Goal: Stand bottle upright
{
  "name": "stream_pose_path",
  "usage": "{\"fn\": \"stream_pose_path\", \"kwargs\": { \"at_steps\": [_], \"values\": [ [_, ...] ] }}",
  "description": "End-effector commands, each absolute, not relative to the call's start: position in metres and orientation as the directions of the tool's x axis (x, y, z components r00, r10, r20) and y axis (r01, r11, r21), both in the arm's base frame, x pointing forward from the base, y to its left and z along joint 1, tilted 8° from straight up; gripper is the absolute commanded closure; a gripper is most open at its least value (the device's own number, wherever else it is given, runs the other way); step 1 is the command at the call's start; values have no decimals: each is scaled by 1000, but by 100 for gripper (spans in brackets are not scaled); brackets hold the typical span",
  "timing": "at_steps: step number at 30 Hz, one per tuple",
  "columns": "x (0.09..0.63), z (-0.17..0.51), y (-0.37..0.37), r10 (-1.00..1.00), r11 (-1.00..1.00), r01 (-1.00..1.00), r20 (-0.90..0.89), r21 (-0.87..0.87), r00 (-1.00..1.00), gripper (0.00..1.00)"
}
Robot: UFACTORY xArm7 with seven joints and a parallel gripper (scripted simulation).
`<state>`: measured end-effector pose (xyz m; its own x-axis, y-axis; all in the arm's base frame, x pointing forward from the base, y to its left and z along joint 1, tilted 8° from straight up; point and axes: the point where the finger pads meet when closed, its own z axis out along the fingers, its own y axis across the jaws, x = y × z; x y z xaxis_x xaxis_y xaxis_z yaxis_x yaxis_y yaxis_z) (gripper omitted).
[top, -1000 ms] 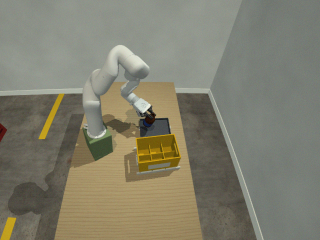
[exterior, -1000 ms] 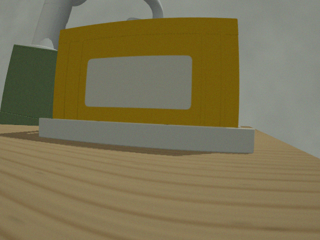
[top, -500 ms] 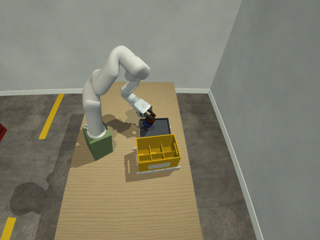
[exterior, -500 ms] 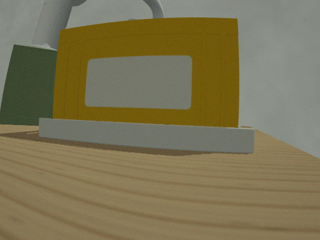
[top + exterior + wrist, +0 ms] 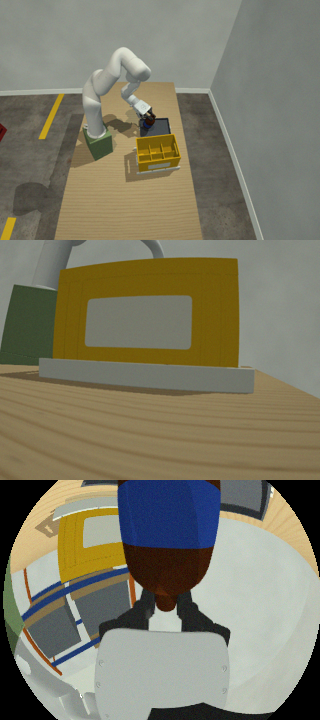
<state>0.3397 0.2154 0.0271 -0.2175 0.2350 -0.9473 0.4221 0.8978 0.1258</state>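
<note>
The brown bottle with a blue label [image 5: 147, 124] [image 5: 170, 515] is over the left back part of the dark tray [image 5: 160, 128]. It leans, its neck up and to the right in the top view; whether its base touches the tray cannot be told. My gripper [image 5: 152, 117] [image 5: 166, 584] is shut on the bottle's neck, coming in from the upper left. The yellow crate [image 5: 144, 167] [image 5: 214, 317] [image 5: 70, 560] stands level in front of the tray. In the exterior view the crate hides the bottle, tray and gripper.
White strips run along the crate's front [image 5: 158, 170] [image 5: 144, 375] and left side. The green arm pedestal [image 5: 100, 148] [image 5: 28, 325] stands left of the crate. The crate's top is open, with several compartments; its near wall stands higher than the tray's low rim.
</note>
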Motion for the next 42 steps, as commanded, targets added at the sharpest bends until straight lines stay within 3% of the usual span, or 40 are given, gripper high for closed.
{"fn": "stream_pose_path", "kwargs": {
  "at_steps": [1, 42],
  "values": [
    [340, 26, 216, 237, 898, 422, -947, 128, -215, 100],
    [344, -13, 220, 237, 898, 422, -947, 128, -215, 100]
  ]
}}
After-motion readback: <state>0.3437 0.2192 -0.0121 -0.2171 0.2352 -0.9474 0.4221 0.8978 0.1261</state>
